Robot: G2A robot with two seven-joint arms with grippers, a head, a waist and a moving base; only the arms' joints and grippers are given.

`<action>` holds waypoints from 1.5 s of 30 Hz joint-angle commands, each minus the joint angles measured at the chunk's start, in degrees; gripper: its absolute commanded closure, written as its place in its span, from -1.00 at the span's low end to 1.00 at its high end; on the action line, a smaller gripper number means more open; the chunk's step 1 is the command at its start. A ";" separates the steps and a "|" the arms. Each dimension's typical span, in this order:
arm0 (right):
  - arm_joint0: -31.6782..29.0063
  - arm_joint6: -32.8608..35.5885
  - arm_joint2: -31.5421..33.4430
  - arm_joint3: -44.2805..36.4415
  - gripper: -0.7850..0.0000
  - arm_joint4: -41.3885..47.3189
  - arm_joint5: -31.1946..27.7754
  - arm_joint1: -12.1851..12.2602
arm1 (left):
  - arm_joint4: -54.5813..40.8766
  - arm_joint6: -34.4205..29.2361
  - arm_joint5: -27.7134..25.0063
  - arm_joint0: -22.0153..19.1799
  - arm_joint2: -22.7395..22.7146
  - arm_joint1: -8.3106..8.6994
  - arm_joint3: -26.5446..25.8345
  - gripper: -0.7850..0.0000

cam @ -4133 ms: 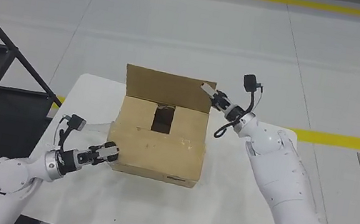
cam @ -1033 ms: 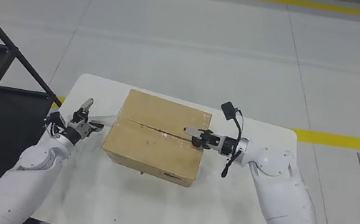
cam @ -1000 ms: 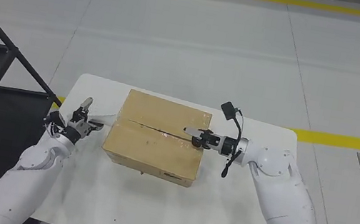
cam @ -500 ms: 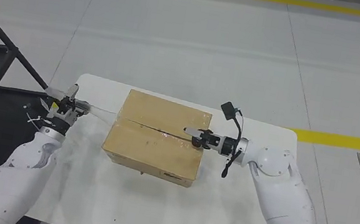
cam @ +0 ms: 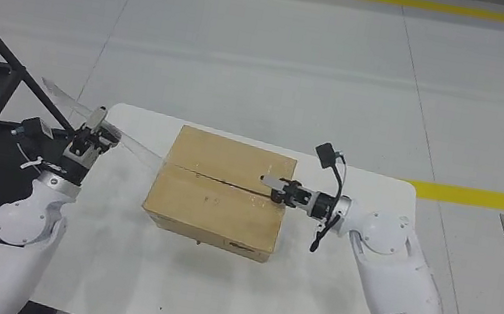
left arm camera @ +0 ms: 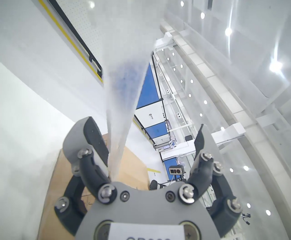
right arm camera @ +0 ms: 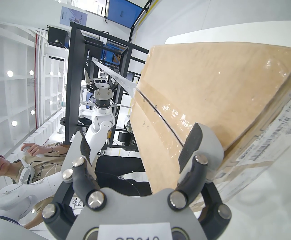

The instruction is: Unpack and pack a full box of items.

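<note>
Box [cam: 214,201] is found closed at mid-desk [cam: 207,296], its seam end apparently steadied by the right claw [right arm camera: 138,134], fingers apart. Clear tape [left arm camera: 122,113] is held taut off the seam, presumably for sealing, against one finger of the left claw [left arm camera: 145,129], likewise apart.

Three cameras on one table: one overhead, two at the wrists.
The top view looks steeply down from above the arms, far enough back to take in the whole table [cam: 208,291] with the box [cam: 221,190] at its middle; the left wrist view looks out past the left gripper [left arm camera: 145,129], tilted up toward the hall's ceiling lights, with a corner of the box low behind the fingers; the right wrist view sits close against the box, looking past the right gripper [right arm camera: 138,134] along the lid's seam to the left gripper far across the table; all three views share the box.
</note>
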 commanded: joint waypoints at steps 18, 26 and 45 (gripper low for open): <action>-6.04 -2.99 3.17 -9.64 -1.00 0.68 -0.48 2.17 | 8.11 -1.92 5.85 3.96 -1.04 0.06 -14.65 -1.00; -11.67 -6.48 7.10 -14.89 -1.00 1.59 -1.39 3.45 | 10.26 -3.43 7.70 2.53 2.20 -0.56 -15.92 -1.00; -16.42 -7.67 8.67 -18.38 -1.00 2.55 -2.09 5.19 | 10.19 -6.56 9.33 -3.93 12.33 -3.19 -10.07 -1.00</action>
